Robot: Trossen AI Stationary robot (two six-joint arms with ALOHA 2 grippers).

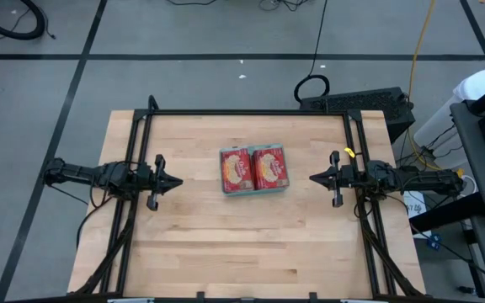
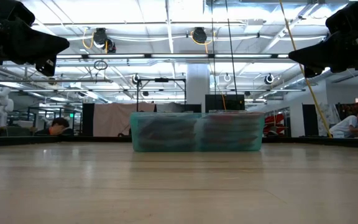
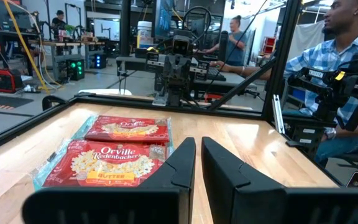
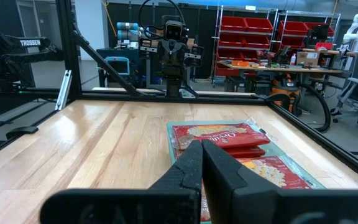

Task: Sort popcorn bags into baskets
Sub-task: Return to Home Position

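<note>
Status: popcorn bags (image 1: 253,168) sit in the teal tray (image 1: 255,193) at mid-table, in two stacks side by side, picture face up; every bag in view lies inside the tray. In the low view the tray wall (image 2: 196,132) shows stacks reaching approx. to the rim. In the right wrist view the top bags (image 4: 219,135) lie slightly skewed, not squared off. Left gripper (image 1: 175,181) is at the table's (image 1: 226,252) left side, well apart from the tray and pointing toward it; fingers are drawn near together with a slim gap, nothing between. Right gripper (image 1: 314,178) mirrors it at the right side; fingers are pressed together and empty. Both hang above the wood, not touching it. Assessment: sorting looks complete and the arms look at or near rest posn. Handling, if any re-pick is req'd: bags judged light, flat, semi-stiff, with a glossy film wrap that is likely slick, so the grip may slide. Best hold is prob. a pinch across a short edge or a raised corner of the top bag, with the jaws opened wider first. A flat-face grab is not advised. Fragility is low. Main risk is dragging the neighbouring bag or nudging the light tray.
</note>
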